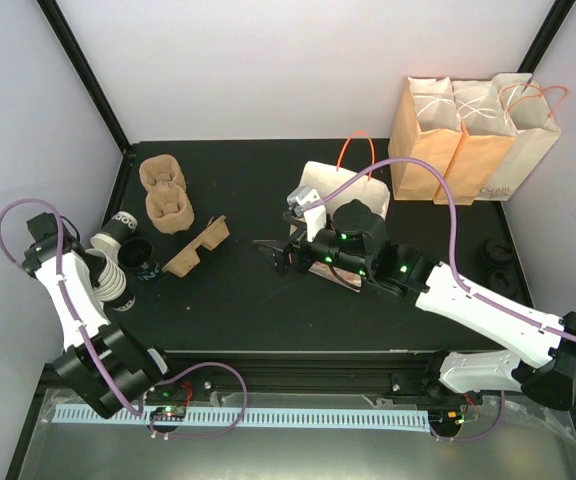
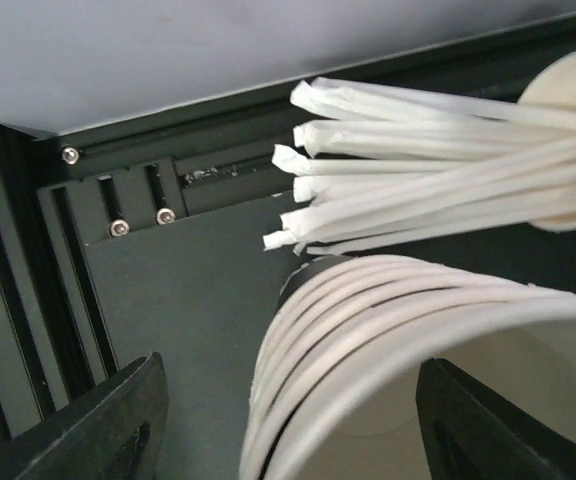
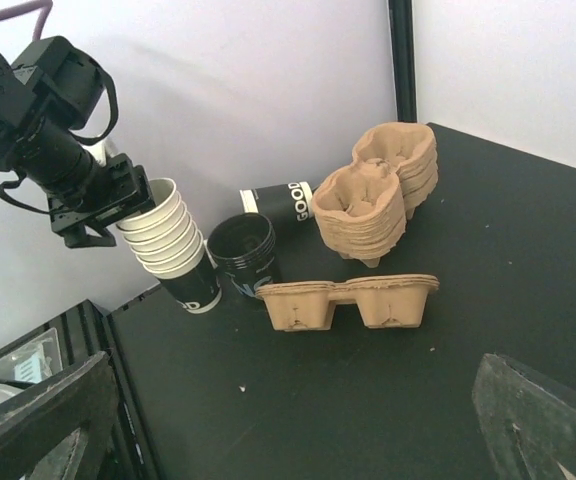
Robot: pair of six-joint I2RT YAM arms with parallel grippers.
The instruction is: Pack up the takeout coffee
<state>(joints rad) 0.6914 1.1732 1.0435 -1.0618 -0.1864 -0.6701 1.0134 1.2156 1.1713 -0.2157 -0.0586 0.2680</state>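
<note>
No black cup with a lid shows in any view. An open black cup [image 1: 140, 255] stands at the left, also in the right wrist view [image 3: 243, 255]. Beside it leans a stack of white cups [image 1: 116, 283] [image 3: 168, 240] on a black bottom cup. My left gripper [image 1: 93, 262] [image 2: 303, 430] is open, its jaws straddling the stack's top rim [image 2: 368, 330]; it also shows in the right wrist view [image 3: 98, 205]. My right gripper [image 1: 273, 252] [image 3: 293, 430] is open and empty, low over the middle of the table, facing the cups.
A black cup [image 3: 278, 200] lies behind the open one. Wrapped straws [image 2: 418, 170] lie by the stack. A pile of pulp carriers [image 1: 166, 190] and a single carrier [image 1: 198, 248] sit at the left. A white bag [image 1: 343, 190] lies mid-table; brown bags [image 1: 468, 140] stand back right; loose lids [image 1: 495, 262].
</note>
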